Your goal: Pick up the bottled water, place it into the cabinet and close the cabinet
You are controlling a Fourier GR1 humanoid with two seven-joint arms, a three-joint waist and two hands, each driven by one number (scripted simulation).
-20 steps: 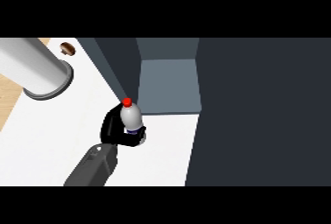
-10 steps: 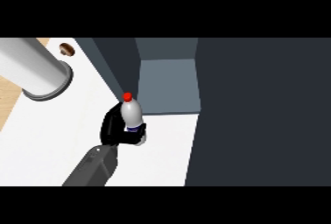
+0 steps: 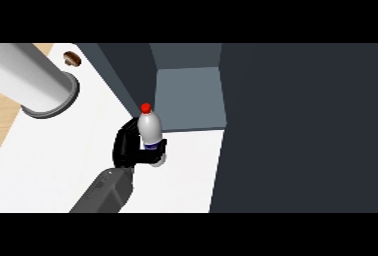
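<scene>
Black left hand (image 3: 131, 151): you have it curled round the upright bottled water (image 3: 150, 128) near the worktop's (image 3: 66, 150) far edge, just before the open cabinet (image 3: 189, 95)

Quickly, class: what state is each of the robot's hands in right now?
Right hand: not in view.
Left hand: closed around the bottled water, holding it upright.

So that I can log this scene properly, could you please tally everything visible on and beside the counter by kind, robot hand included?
bottle: 1
cabinet: 1
pale cylinder: 1
small brown round thing: 1
robot hand: 1
Total: 5
</scene>
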